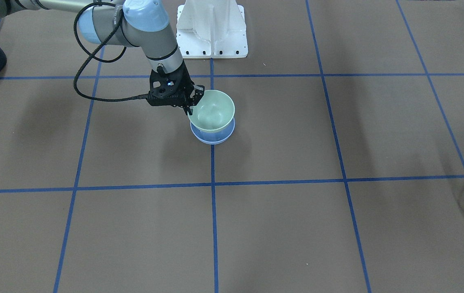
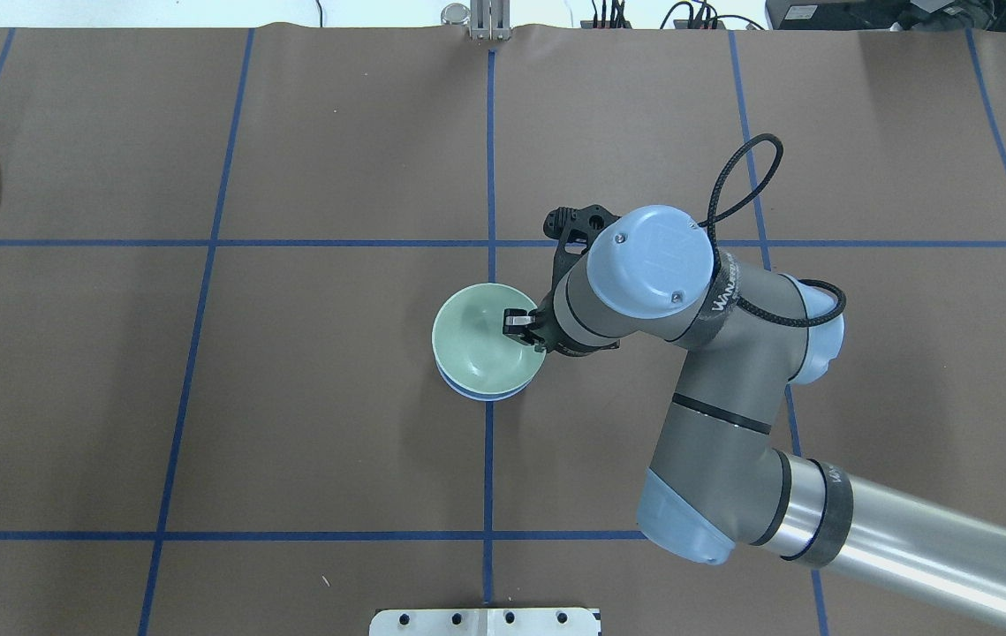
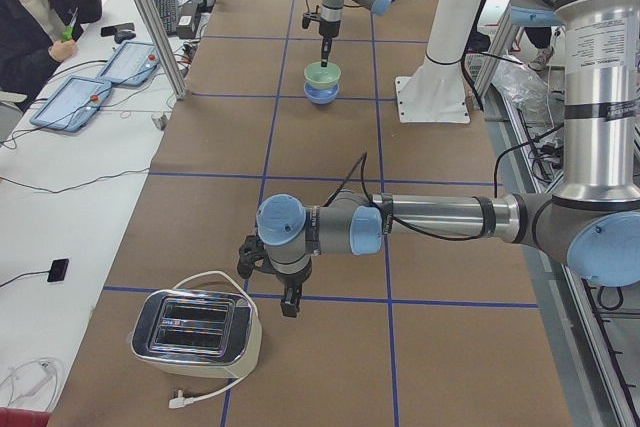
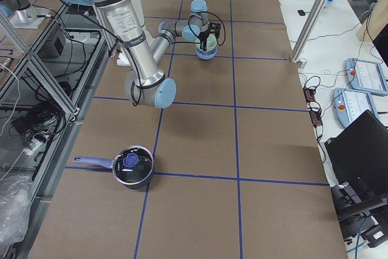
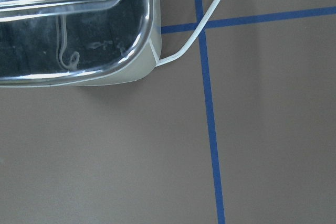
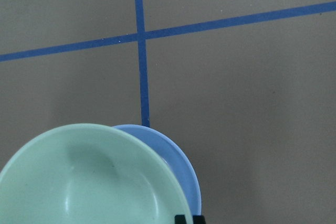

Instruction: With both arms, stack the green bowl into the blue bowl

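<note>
The green bowl (image 1: 213, 112) is held tilted above the blue bowl (image 1: 213, 137) near the table's middle, on a blue tape line. Only part of the blue bowl shows beneath it. My right gripper (image 1: 192, 108) is shut on the green bowl's rim, on the side toward the robot's right, one finger inside the bowl (image 2: 476, 340). The right wrist view shows the green bowl (image 6: 89, 182) over the blue bowl (image 6: 178, 163). My left gripper (image 3: 290, 305) hangs far off, beside a toaster; I cannot tell whether it is open or shut.
A chrome toaster (image 3: 195, 327) with a white cord stands near the left gripper and fills the left wrist view's top left (image 5: 73, 30). A dark pot with a lid (image 4: 132, 166) stands at the table's right end. The white robot base (image 1: 212, 30) is behind the bowls.
</note>
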Action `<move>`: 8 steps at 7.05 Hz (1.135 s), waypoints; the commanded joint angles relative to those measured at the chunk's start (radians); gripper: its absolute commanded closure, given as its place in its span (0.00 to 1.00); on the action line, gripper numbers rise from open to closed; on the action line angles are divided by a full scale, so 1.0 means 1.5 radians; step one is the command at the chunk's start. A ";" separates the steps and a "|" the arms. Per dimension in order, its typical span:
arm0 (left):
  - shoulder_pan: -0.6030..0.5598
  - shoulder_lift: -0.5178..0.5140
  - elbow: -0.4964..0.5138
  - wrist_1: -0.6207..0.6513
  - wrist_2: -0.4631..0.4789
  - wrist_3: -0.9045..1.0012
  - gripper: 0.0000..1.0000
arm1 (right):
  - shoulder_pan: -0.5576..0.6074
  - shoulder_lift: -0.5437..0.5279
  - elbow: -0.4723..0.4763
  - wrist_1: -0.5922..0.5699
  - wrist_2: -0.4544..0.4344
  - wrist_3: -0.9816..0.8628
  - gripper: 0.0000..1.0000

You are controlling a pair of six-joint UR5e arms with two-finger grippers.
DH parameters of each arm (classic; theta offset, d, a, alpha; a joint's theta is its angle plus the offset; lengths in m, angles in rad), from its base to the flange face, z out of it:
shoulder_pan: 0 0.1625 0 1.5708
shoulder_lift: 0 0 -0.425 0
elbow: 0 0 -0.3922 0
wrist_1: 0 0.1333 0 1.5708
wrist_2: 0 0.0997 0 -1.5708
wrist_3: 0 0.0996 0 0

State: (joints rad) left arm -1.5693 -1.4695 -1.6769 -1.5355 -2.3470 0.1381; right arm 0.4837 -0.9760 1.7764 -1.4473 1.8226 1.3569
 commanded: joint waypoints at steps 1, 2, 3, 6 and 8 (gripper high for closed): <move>0.000 0.000 -0.001 0.000 0.000 0.000 0.02 | -0.007 0.001 -0.017 0.003 -0.018 -0.004 1.00; 0.000 0.000 -0.001 0.000 0.000 -0.001 0.02 | -0.009 0.004 -0.022 0.004 -0.019 -0.004 1.00; 0.001 0.000 0.000 0.000 0.000 0.000 0.02 | -0.010 0.022 -0.047 0.004 -0.019 -0.003 1.00; 0.001 -0.001 0.005 0.000 0.000 0.000 0.02 | -0.013 0.029 -0.061 0.004 -0.019 -0.005 1.00; 0.001 -0.001 0.005 0.000 0.000 0.000 0.02 | -0.014 0.025 -0.061 0.003 -0.019 -0.009 1.00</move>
State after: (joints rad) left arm -1.5677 -1.4710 -1.6695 -1.5355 -2.3470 0.1381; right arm 0.4643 -0.9360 1.6850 -1.4422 1.7947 1.3474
